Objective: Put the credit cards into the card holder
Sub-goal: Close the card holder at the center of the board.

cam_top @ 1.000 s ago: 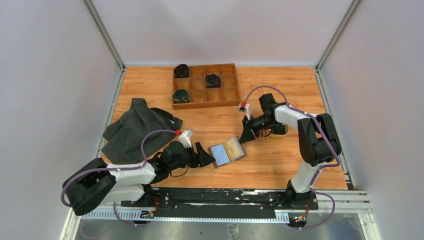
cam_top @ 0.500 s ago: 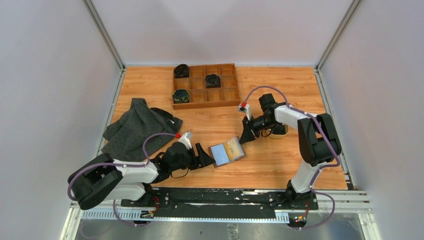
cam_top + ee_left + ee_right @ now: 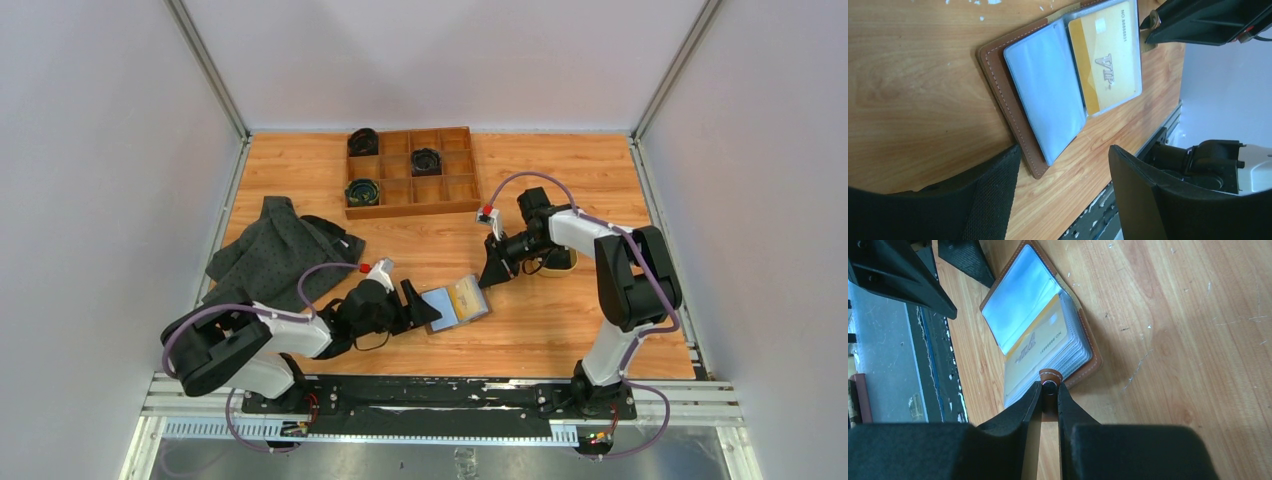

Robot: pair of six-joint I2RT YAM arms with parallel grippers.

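Observation:
The brown leather card holder lies open on the table's middle, its pale blue sleeves facing up. A yellow-gold credit card sits inside the clear sleeve of its right half. My left gripper is low at the holder's left edge, open, with only the holder's near corner and bare wood between its fingers. My right gripper is at the holder's right edge. It is shut on the holder's small snap tab, which sits right at its fingertips.
A wooden compartment tray with dark coiled items stands at the back. A grey cloth lies at the left. A tan dish sits under the right arm. The black rail runs along the near edge.
My left arm has shifted only slightly, keeping its open gripper at the card holder's left edge. The right gripper and the holder have not moved.

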